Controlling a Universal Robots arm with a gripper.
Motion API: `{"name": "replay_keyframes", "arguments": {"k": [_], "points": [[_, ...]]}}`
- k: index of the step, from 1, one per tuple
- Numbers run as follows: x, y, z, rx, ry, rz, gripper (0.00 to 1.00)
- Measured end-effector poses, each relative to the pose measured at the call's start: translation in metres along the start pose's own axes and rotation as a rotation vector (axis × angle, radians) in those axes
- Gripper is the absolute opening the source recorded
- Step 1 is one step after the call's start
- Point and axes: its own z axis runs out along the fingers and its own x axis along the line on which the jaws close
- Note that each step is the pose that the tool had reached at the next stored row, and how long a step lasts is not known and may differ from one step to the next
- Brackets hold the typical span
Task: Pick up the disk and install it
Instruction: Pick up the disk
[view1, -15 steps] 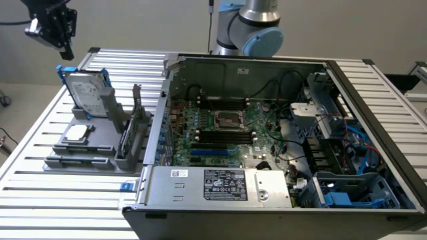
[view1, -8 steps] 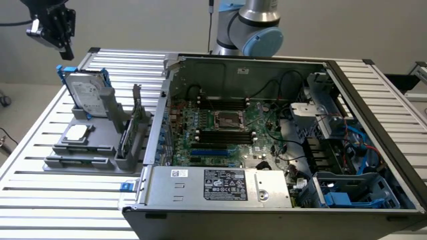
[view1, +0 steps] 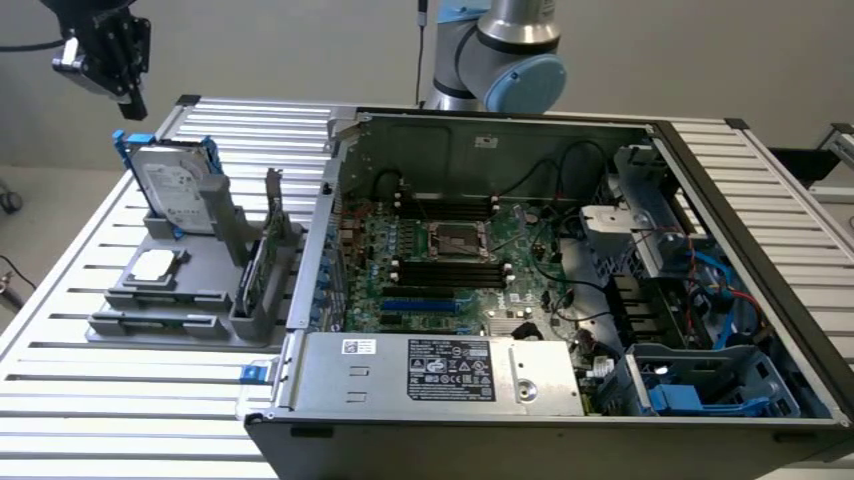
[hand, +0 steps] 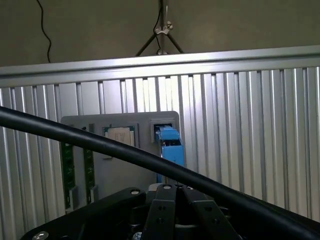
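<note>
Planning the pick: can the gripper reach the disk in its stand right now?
Probably yes. The disk stands upright in the grey stand, its top edge bare, with the gripper above it and nothing between. The fingers are shut, though.

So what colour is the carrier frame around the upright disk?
Blue. The carrier frame edges the silver-grey disk, clearest in the exterior view.

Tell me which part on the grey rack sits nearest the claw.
The disk, standing upright in its blue frame under the claw; the flat chip and cards sit farther.
</note>
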Motion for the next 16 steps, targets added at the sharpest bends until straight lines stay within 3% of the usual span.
{"name": "replay_keyframes", "arguments": {"k": [1,2,5,10,16], "points": [[0.000,0.0002,0.0000,0.0000,0.0000,0.000,0.12],[0.000,0.0010,0.0002,0.0000,0.0000,-0.001,0.24],[0.000,0.0043,0.0020,0.0002,0.0004,-0.006,0.30],[0.001,0.0069,0.0081,0.0003,0.0011,-0.016,0.54],[0.000,0.0064,0.0191,0.0005,0.0017,-0.026,0.54]]}}
